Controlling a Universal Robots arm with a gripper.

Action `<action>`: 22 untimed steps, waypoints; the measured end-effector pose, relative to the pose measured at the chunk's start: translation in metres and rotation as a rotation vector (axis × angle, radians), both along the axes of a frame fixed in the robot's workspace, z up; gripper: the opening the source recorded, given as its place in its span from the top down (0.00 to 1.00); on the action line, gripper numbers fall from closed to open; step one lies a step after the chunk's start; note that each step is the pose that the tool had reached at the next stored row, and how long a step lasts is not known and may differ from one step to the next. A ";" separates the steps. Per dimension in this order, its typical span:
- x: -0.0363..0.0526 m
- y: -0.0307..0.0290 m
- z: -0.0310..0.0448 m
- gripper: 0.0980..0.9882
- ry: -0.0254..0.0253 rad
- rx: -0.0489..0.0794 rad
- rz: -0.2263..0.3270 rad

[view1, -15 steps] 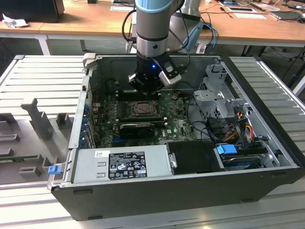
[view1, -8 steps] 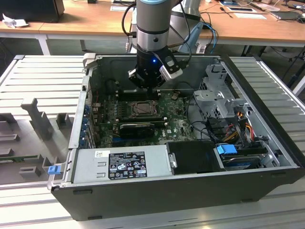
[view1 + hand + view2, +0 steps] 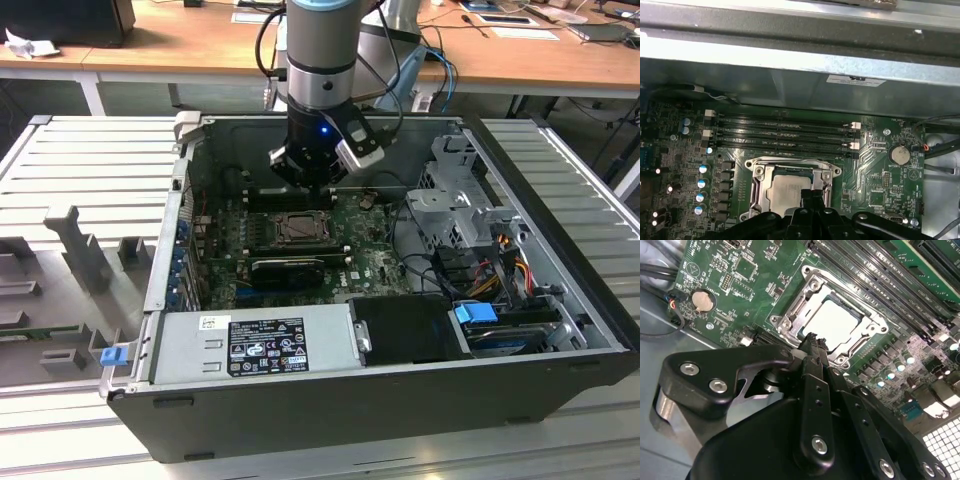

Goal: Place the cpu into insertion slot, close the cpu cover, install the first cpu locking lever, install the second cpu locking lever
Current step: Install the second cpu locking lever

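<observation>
Support surface = ribbed grey metal bench point(image 3: 90, 160), long parallel slats running across it, seen both sides of the pc. Sitting directly on it: open black computer case point(image 3: 370, 400), lying on its side w/ panel off, roughly mid-bench, taking most of the width. On the exterior view's left, beside the case: grey moulded fixture tray point(image 3: 60, 290) w/ upright blocks & slots, flat on the slats, touching or just beside the case edge, can't tell which. Small blue clip point(image 3: 112, 354) at the tray's near corner, next to the case. Bare slats on the exterior view's right point(image 3: 560, 160). Behind the bench, a wooden desk point(image 3: 180, 45) w/ papers
</observation>
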State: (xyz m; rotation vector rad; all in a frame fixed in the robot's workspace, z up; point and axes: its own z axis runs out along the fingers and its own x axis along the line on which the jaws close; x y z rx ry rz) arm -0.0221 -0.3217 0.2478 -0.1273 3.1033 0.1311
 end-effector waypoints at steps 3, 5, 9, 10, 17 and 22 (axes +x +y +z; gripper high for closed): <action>0.0000 -0.0013 0.0000 0.99 0.0000 0.000 0.000; 0.0000 -0.0024 0.0000 0.99 0.0000 0.000 0.000; 0.0000 -0.0040 0.0000 0.99 0.0001 0.000 0.000; 0.0000 -0.0046 0.0000 0.99 0.0000 0.000 0.000; 0.0000 -0.0077 0.0000 0.99 0.0000 0.000 0.000; 0.0000 -0.0099 0.0000 0.99 0.0001 0.000 0.000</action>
